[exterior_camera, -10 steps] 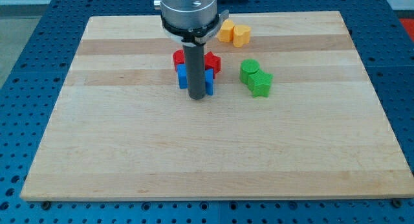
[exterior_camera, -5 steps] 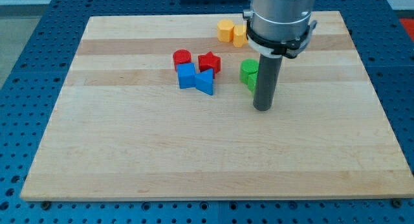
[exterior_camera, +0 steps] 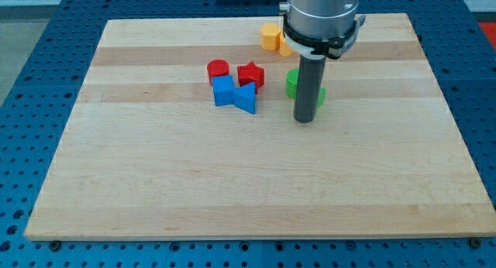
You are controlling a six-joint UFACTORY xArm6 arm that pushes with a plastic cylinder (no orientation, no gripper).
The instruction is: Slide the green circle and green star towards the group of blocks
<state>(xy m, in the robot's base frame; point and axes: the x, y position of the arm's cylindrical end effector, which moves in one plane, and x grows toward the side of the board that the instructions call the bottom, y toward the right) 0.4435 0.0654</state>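
Note:
My tip (exterior_camera: 305,120) rests on the board just below the two green blocks, and the rod hides most of them. The green circle (exterior_camera: 291,83) peeks out on the rod's left and the green star (exterior_camera: 320,97) on its right. To the view's left sits the group: a red circle (exterior_camera: 218,70), a red star (exterior_camera: 250,74), a blue block (exterior_camera: 223,91) and a blue triangle-like block (exterior_camera: 246,98). A gap of bare wood separates the green blocks from that group.
Two yellow-orange blocks (exterior_camera: 270,36) lie near the board's top edge, partly hidden behind the arm. The wooden board (exterior_camera: 155,183) lies on a blue perforated table.
My tip swept from in front of the blue blocks to the view's right, past the green blocks, then came back a little left and up to sit just below them.

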